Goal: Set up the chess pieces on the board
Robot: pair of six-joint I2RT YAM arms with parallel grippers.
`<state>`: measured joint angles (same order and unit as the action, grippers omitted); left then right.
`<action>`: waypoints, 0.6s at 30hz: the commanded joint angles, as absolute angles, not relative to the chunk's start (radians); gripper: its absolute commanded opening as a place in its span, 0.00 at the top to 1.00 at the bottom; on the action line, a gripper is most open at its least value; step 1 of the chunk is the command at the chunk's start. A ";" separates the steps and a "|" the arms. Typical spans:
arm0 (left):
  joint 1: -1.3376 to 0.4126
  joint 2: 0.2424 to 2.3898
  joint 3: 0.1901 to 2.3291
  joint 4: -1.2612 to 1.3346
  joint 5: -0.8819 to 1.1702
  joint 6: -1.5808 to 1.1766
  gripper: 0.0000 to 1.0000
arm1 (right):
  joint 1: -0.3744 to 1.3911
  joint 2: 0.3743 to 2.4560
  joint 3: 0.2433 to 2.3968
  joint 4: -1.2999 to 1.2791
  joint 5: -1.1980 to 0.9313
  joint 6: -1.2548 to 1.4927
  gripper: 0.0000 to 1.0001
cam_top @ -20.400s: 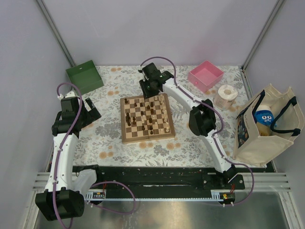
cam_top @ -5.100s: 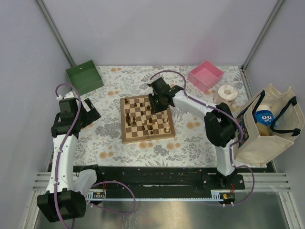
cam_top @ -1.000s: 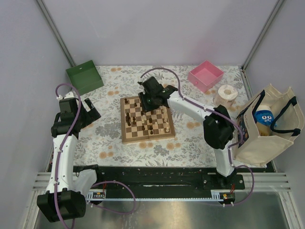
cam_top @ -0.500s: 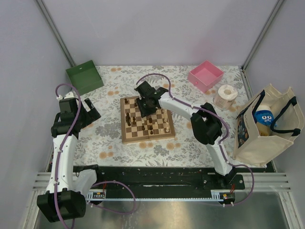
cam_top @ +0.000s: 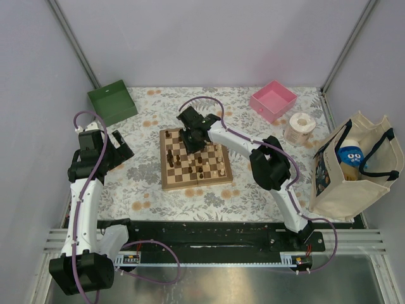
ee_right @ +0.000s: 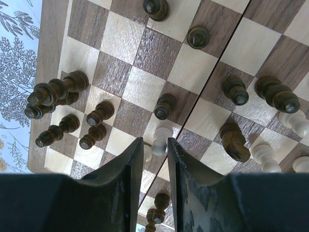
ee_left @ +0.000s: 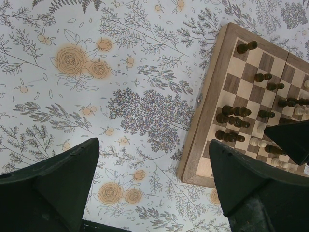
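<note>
The board [cam_top: 166,183] lies mid-table with dark and cream chess pieces [cam_top: 201,166] scattered over it. My right gripper [cam_top: 190,142] hangs over its far left part. In the right wrist view its jaws [ee_right: 155,141] stand a narrow gap apart around a cream pawn [ee_right: 160,145] on the board [ee_right: 116,34]. The pawn sits by the right finger, with a gap to the left finger. Dark pieces [ee_right: 58,92] cluster to the left. My left gripper [cam_top: 120,149] is open and empty [ee_left: 153,145] above the flowered cloth, left of the board [ee_left: 207,111].
A green box [cam_top: 112,101] stands at the back left and a pink box [cam_top: 273,100] at the back right. A paper roll [cam_top: 301,127] and a cream tote bag [cam_top: 354,168] stand at the right edge.
My right gripper has moved down and towards the near side, from the far edge of the board to its far left part. The left arm has not moved.
</note>
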<state>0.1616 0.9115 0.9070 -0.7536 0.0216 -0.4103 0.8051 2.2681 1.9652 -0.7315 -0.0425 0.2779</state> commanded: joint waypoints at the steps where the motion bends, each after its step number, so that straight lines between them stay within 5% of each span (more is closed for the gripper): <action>1: 0.166 0.900 0.904 -0.719 0.038 -0.399 0.01 | 0.810 2.270 2.003 -0.750 -0.026 0.278 0.66; 9: 0.167 0.900 0.904 -0.716 0.040 -0.399 0.01 | 0.808 2.278 2.003 -0.758 -0.018 0.275 0.66; 18: 0.169 0.900 0.904 -0.716 0.040 -0.399 0.01 | 0.808 2.231 1.991 -0.724 -0.005 0.264 0.80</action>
